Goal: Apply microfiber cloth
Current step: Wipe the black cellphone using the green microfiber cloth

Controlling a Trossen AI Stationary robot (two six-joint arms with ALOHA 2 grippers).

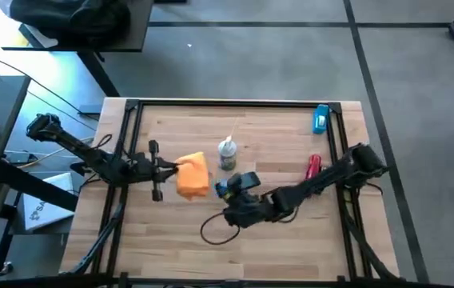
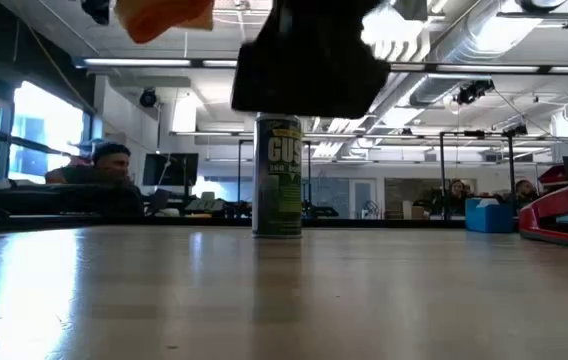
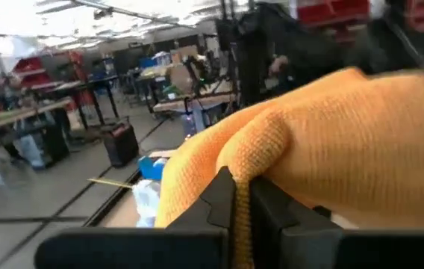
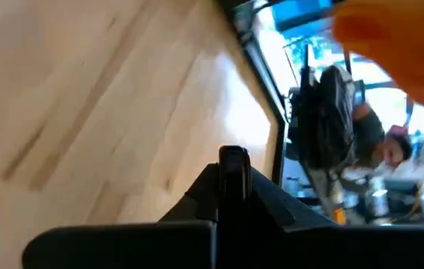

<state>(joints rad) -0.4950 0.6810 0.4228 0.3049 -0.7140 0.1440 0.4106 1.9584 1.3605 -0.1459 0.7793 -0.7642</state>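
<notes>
The orange microfiber cloth (image 1: 194, 174) hangs above the table's middle with my left gripper (image 1: 176, 169) shut on its left side. It also shows in the low view as the cloth (image 2: 159, 15) at the top left. Just right of it, my right gripper (image 1: 233, 190) is shut on a thin black phone (image 1: 248, 180). The phone is lifted off the table and appears in the low view as a dark slab (image 2: 309, 60) above the can. Cloth and phone are close together; I cannot tell whether they touch. My left gripper pinches a bunched fold of the cloth (image 3: 239, 196) between its two fingers, coming level from the table's left. The cloth billows out past the fingertips, slack and lifted clear of the table. My right gripper pinches the phone's thin edge (image 4: 233, 166) between its two fingers, coming from the table's right. The phone is lifted clear of the table.
A green spray can (image 1: 226, 154) stands upright just beyond the two grippers. A red tool (image 1: 313, 166) lies at the right, a blue object (image 1: 320, 118) at the far right corner. A black cable loop (image 1: 217, 229) lies toward the near side. People sit beyond the table.
</notes>
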